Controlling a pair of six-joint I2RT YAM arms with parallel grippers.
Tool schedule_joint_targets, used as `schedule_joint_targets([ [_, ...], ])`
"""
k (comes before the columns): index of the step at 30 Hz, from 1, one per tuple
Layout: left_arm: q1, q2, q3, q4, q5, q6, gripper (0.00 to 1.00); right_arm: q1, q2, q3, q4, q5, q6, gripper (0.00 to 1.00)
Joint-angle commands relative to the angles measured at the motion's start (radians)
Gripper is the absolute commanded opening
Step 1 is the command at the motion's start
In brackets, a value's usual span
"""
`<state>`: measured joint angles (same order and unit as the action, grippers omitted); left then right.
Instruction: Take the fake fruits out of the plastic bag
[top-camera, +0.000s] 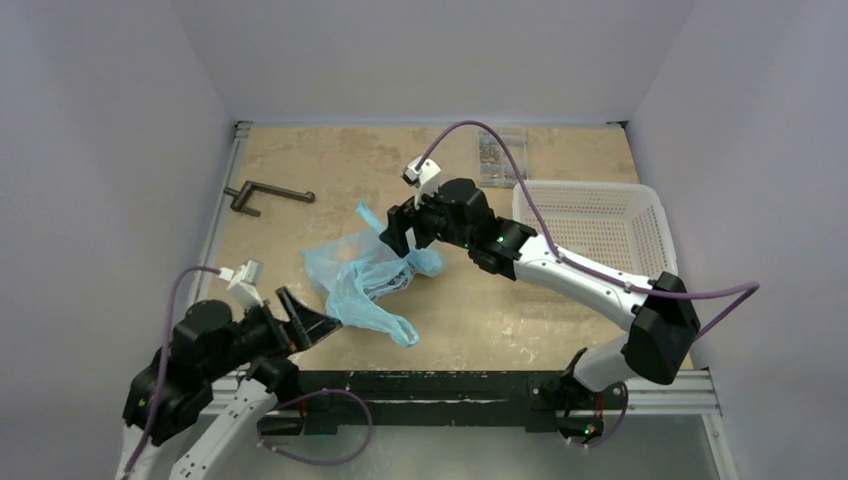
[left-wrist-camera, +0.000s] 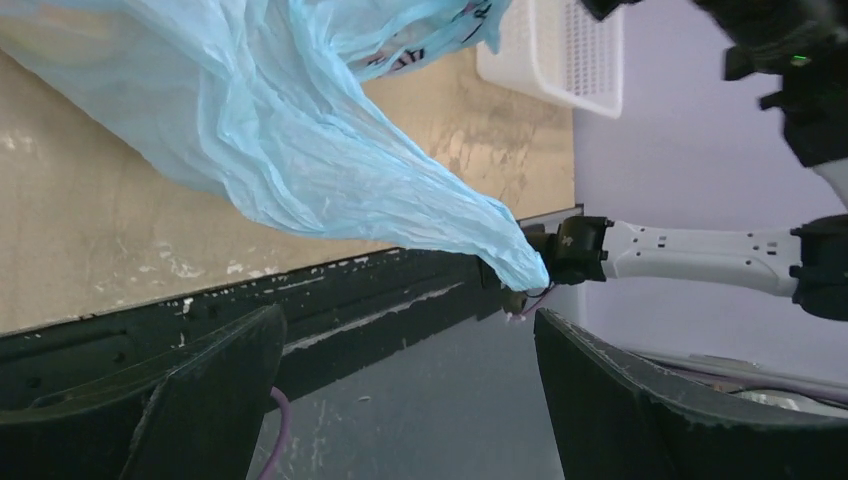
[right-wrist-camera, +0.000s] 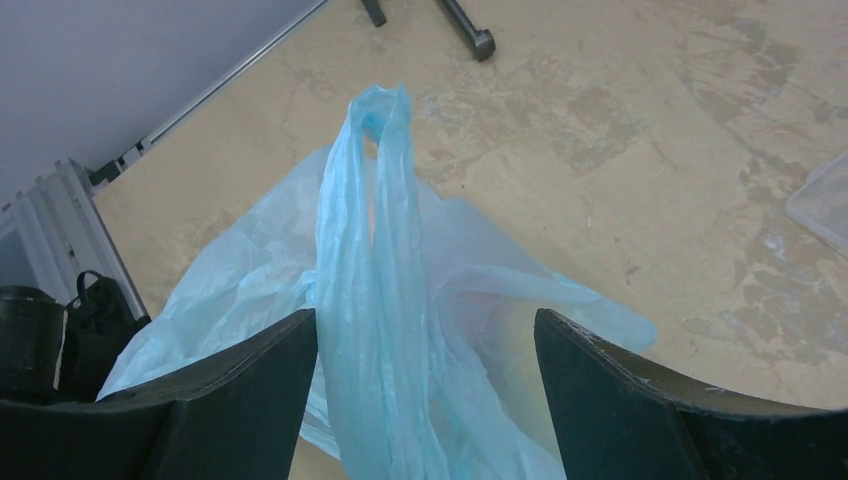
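The light-blue plastic bag (top-camera: 362, 278) lies crumpled on the table's middle left. My right gripper (top-camera: 405, 240) hovers over its far right end, open. In the right wrist view one twisted loop handle (right-wrist-camera: 372, 200) stands up between the open fingers (right-wrist-camera: 425, 320), untouched by either. A faint peach tint shows through the film (right-wrist-camera: 500, 335); no fake fruit shows plainly. My left gripper (top-camera: 305, 318) is open and empty at the bag's near left edge. In the left wrist view the bag (left-wrist-camera: 300, 130) hangs ahead of the open fingers (left-wrist-camera: 405, 320), its printed panel (left-wrist-camera: 420, 55) just visible.
A white mesh basket (top-camera: 590, 215) stands at the right, also in the left wrist view (left-wrist-camera: 560, 50). A dark metal crank-shaped tool (top-camera: 268, 195) lies at the back left. A clear packet (top-camera: 500, 155) lies at the back. The table's black front rail (top-camera: 450, 385) runs between the arm bases.
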<state>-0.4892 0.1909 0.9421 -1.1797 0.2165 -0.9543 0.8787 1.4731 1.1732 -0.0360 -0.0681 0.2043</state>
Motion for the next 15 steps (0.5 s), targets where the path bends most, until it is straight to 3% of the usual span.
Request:
schedule_joint_targets([
  [1,0.005,0.072,-0.107,0.121,0.081,-0.112,0.98,0.003,-0.037,-0.018,-0.015,0.057,0.003,0.79],
  [4,0.006,0.068,-0.131,0.119,0.004,-0.112,1.0,0.004,-0.033,-0.018,-0.023,0.047,0.018,0.8],
  [8,0.004,0.2,-0.134,0.073,-0.017,-0.126,1.0,0.008,-0.033,-0.02,-0.013,0.065,0.031,0.82],
  [11,-0.015,0.245,-0.158,0.13,-0.016,-0.153,1.0,0.014,-0.017,-0.018,0.001,0.065,0.034,0.82],
  [15,-0.105,0.269,-0.232,0.184,-0.083,-0.23,1.0,0.037,0.032,0.026,-0.02,0.089,0.041,0.92],
])
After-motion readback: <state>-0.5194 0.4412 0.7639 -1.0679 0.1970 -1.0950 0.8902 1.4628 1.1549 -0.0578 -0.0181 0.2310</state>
